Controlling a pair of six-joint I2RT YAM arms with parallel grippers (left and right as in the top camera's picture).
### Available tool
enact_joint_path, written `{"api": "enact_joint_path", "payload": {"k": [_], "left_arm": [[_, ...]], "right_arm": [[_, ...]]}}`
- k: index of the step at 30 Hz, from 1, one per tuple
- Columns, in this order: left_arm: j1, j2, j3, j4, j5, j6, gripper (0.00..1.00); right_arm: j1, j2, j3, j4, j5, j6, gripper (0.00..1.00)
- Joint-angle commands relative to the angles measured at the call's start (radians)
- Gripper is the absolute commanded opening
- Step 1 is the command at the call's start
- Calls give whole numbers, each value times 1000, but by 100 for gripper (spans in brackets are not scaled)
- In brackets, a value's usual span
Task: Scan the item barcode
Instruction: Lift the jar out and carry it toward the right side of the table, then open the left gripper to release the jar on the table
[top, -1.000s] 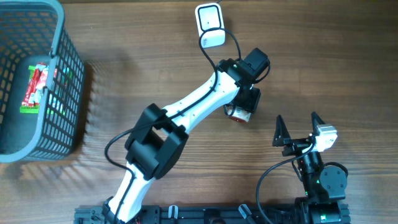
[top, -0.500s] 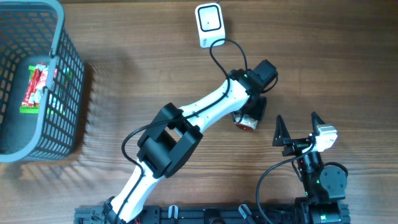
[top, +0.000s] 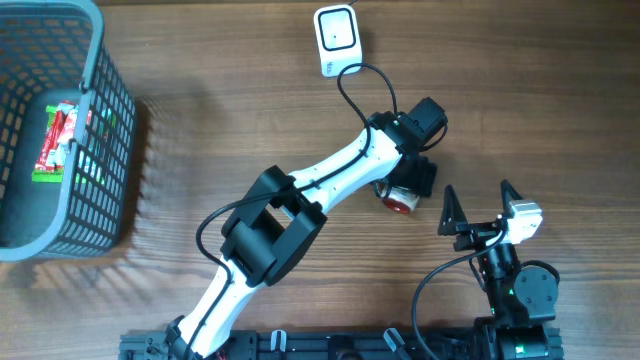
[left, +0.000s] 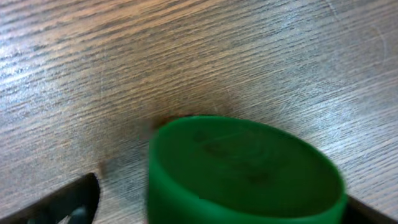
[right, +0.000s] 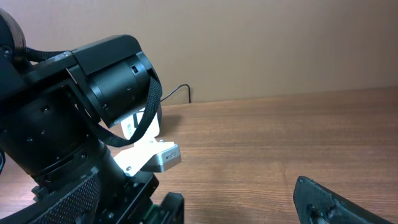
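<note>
Green-topped can (left: 242, 168) lying on table (top: 520, 90), right of centre | left gripper (top: 405, 188) spread wide around it, gap showing beside one finger | right gripper (top: 478, 208) wide open, empty, near right | white scanner (top: 337, 40) far | grey basket (top: 100, 150) left

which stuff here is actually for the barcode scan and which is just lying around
For the job:
- white barcode scanner
- green-topped container under the left arm

Probably just lying about:
- grey basket
- snack packet inside it
</note>
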Motion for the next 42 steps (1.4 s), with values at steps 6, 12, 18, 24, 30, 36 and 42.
{"api": "enact_joint_path", "payload": {"k": [6, 12, 18, 24, 30, 36, 42], "left_arm": [[-1, -14, 19, 3, 4, 9, 100], [-1, -59, 63, 3, -84, 46, 100], [42, -164, 132, -2, -131, 109, 100], [287, -385, 217, -115, -238, 236, 100], [687, -643, 224, -129, -359, 249, 100], [1104, -706, 224, -143, -359, 252, 100], [1398, -635, 220, -238, -357, 443, 100]], "right_arm": [[4, -3, -1, 2, 3, 13, 100], [4, -3, -1, 2, 3, 12, 100], [4, -3, -1, 2, 3, 13, 99], [4, -3, -1, 2, 3, 13, 99], [4, -3, -1, 2, 3, 13, 100], [4, -3, -1, 2, 3, 12, 100], [4, -3, -1, 2, 3, 13, 100]]}}
